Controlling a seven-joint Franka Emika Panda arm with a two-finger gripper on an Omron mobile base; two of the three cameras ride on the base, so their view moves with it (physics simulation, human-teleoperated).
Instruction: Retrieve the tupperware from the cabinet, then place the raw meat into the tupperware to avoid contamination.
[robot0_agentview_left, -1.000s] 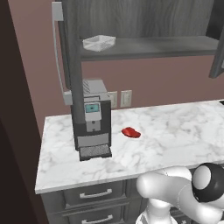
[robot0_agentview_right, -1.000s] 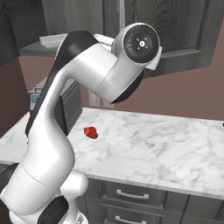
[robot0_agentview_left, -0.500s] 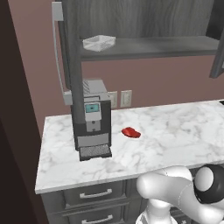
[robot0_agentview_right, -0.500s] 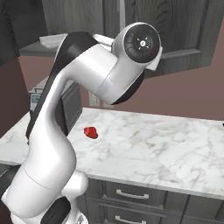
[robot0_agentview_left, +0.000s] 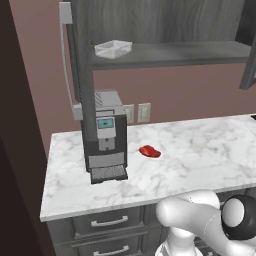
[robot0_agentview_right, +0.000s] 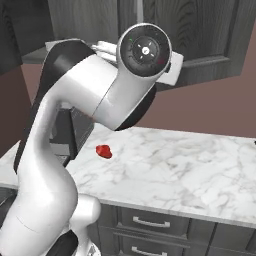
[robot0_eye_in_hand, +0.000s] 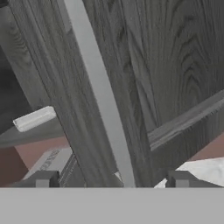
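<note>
The tupperware (robot0_agentview_left: 113, 48) is a clear shallow box on the open cabinet's shelf (robot0_agentview_left: 170, 52); in the hand view the tupperware (robot0_eye_in_hand: 34, 118) lies left of the door. My gripper (robot0_eye_in_hand: 113, 180) is open, up at the cabinet door (robot0_eye_in_hand: 166, 65). The door's silver bar handle (robot0_eye_in_hand: 98, 92) runs between the two fingertips (robot0_eye_in_hand: 46, 179), clear of both. The raw meat (robot0_agentview_left: 149, 151), a small red lump, lies on the marble counter (robot0_agentview_left: 200, 150) right of the coffee machine, and the raw meat (robot0_agentview_right: 103, 151) also shows beside my arm.
A coffee machine (robot0_agentview_left: 105, 135) stands at the counter's left, under the shelf. The left cabinet door (robot0_agentview_left: 75, 55) stands swung out edge-on with its bar handle. The right door (robot0_agentview_right: 210, 35) is open too. Grey drawers (robot0_agentview_left: 107, 222) run below the counter.
The arm has shifted a little; doors, tupperware and meat keep their places in both base views. The jaws have spread apart around the door's handle.
</note>
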